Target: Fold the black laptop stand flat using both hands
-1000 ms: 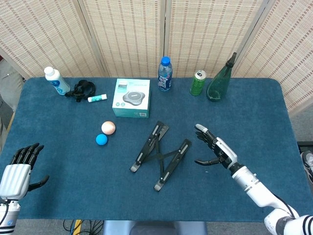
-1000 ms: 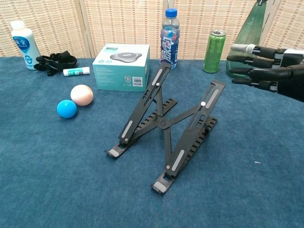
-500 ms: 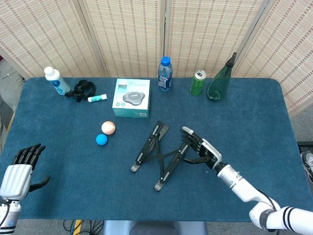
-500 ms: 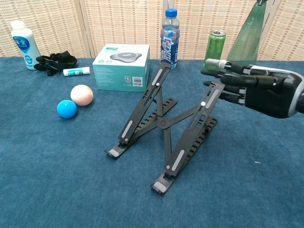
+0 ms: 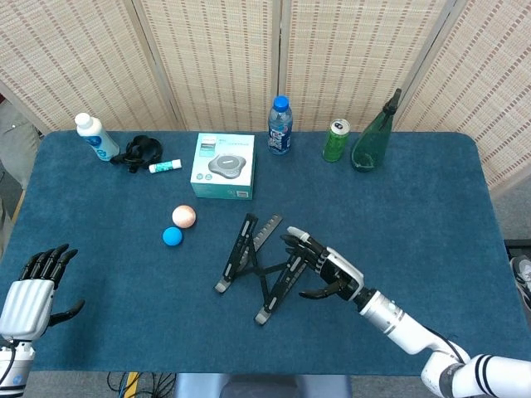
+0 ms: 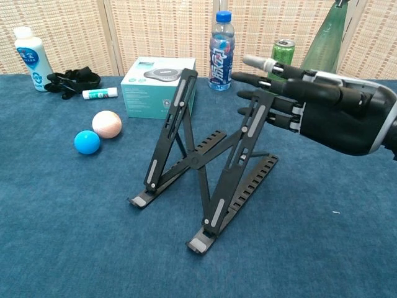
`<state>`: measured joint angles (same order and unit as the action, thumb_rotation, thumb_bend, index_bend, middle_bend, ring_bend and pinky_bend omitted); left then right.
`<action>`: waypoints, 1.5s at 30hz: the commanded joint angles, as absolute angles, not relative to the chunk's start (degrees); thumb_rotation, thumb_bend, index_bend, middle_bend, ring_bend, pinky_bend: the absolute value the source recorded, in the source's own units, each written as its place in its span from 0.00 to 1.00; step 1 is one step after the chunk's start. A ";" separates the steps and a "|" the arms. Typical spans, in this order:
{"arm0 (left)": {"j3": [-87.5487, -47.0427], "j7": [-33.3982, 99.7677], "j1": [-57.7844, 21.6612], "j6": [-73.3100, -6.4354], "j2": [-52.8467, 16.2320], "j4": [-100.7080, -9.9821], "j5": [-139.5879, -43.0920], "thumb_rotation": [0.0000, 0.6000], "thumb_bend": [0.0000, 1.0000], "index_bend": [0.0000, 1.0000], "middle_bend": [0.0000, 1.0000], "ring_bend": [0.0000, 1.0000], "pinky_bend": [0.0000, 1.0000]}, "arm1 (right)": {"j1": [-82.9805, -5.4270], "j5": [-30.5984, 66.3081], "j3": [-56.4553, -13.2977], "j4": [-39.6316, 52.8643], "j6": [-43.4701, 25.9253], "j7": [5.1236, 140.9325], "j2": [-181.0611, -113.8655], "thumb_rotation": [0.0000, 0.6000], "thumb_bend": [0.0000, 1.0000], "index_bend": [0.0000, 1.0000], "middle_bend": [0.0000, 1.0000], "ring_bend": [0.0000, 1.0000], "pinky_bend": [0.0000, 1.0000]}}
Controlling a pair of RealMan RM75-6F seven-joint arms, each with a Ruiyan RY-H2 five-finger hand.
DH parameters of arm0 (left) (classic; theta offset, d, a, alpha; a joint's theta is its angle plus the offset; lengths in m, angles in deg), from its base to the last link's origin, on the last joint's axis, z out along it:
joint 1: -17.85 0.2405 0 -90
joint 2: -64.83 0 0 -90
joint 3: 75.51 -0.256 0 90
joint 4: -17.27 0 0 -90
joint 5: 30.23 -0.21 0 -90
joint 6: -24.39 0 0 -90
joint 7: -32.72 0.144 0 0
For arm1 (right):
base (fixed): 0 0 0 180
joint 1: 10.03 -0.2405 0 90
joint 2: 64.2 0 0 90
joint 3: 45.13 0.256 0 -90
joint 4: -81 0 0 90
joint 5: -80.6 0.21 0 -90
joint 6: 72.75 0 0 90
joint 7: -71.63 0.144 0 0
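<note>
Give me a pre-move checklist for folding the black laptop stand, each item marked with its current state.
1. Right hand at the stand: ok, fingers against the top of its right rail.
2. Firm grasp on that rail: cannot tell, fingers look spread.
3. Left hand at the stand: not ok, open near the table's left front corner, far off.
4. Stand folded: not ok, rails raised.
5. Space around it: ok, blue ball and box sit apart.
</note>
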<state>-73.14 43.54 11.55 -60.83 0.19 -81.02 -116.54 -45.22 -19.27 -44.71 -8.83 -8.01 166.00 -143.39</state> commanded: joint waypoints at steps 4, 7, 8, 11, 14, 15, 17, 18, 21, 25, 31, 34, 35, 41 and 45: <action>-73.19 43.66 11.55 -60.82 0.24 -81.24 -116.60 1.00 0.15 0.12 0.07 0.09 0.07 | -47.90 -22.66 -45.93 -13.98 -6.59 164.07 -141.72 1.00 0.00 0.00 0.09 0.00 0.00; -73.28 43.65 11.74 -61.01 0.21 -81.29 -116.58 1.00 0.15 0.12 0.07 0.09 0.07 | -49.09 -23.13 -46.55 -16.29 -7.07 163.19 -141.23 1.00 0.00 0.00 0.09 0.00 0.00; -73.32 43.61 11.81 -61.08 0.21 -81.29 -116.58 1.00 0.15 0.12 0.07 0.09 0.07 | -49.35 -23.25 -46.75 -16.91 -7.13 162.76 -141.13 1.00 0.00 0.00 0.09 0.00 0.00; -73.39 43.52 11.97 -61.25 0.16 -81.20 -116.59 1.00 0.15 0.12 0.07 0.09 0.07 | -50.12 -23.62 -47.37 -18.73 -7.21 161.35 -140.82 1.00 0.00 0.00 0.09 0.00 0.00; -73.50 43.42 12.03 -61.23 0.12 -81.11 -116.67 1.00 0.15 0.12 0.07 0.09 0.07 | -50.72 -23.92 -48.09 -20.27 -7.29 159.91 -140.56 1.00 0.00 0.00 0.09 0.00 0.00; -73.52 43.39 12.03 -61.19 0.10 -81.08 -116.67 1.00 0.15 0.12 0.07 0.09 0.07 | -50.91 -24.04 -48.34 -20.65 -7.32 159.62 -140.45 1.00 0.00 0.00 0.09 0.00 0.00; -73.54 43.32 12.04 -61.15 0.07 -81.03 -116.68 1.00 0.15 0.12 0.07 0.09 0.07 | -51.25 -24.31 -48.92 -21.46 -7.20 159.10 -140.22 1.00 0.00 0.00 0.09 0.00 0.00; -73.53 43.27 12.05 -61.20 0.04 -81.00 -116.69 1.00 0.15 0.12 0.07 0.09 0.07 | -51.37 -24.45 -49.17 -21.74 -7.08 158.94 -140.12 1.00 0.00 0.00 0.09 0.00 0.00; -73.56 43.15 12.11 -61.29 0.05 -80.92 -116.80 1.00 0.15 0.12 0.07 0.09 0.07 | -51.79 -24.86 -49.91 -22.38 -6.71 158.45 -139.69 1.00 0.00 0.00 0.09 0.00 0.00; -73.63 43.02 12.25 -61.47 0.06 -80.90 -116.94 1.00 0.15 0.12 0.07 0.09 0.07 | -51.86 -25.27 -50.87 -22.62 -5.69 157.03 -139.30 1.00 0.00 0.00 0.09 0.00 0.00; -73.64 42.97 12.21 -61.47 -0.10 -80.84 -117.15 1.00 0.15 0.12 0.07 0.09 0.07 | -50.99 -23.92 -51.02 -22.19 -3.93 153.27 -139.12 1.00 0.00 0.00 0.09 0.00 0.00; -73.60 43.01 12.07 -61.37 -0.14 -80.84 -117.31 1.00 0.15 0.12 0.07 0.09 0.07 | -50.56 -23.16 -51.44 -22.28 -3.47 152.45 -138.66 1.00 0.00 0.00 0.09 0.00 0.00; -73.58 43.01 12.02 -61.37 -0.16 -80.84 -117.41 1.00 0.15 0.12 0.07 0.09 0.07 | -50.38 -23.05 -51.73 -22.19 -3.33 152.04 -138.41 1.00 0.00 0.00 0.09 0.00 0.00; -73.61 43.12 11.76 -61.06 -0.34 -80.88 -117.70 1.00 0.15 0.12 0.07 0.09 0.07 | -49.27 -21.91 -53.33 -22.05 -3.17 151.40 -138.00 1.00 0.00 0.00 0.09 0.00 0.00; -73.66 43.18 11.78 -61.10 -0.39 -80.95 -117.79 1.00 0.15 0.12 0.07 0.09 0.07 | -48.37 -21.19 -54.20 -21.60 -2.93 151.29 -138.23 1.00 0.00 0.00 0.09 0.00 0.00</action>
<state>-73.66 43.18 11.78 -61.10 -0.38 -80.94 -117.78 -48.57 -21.36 -53.99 -21.78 -2.95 151.35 -138.15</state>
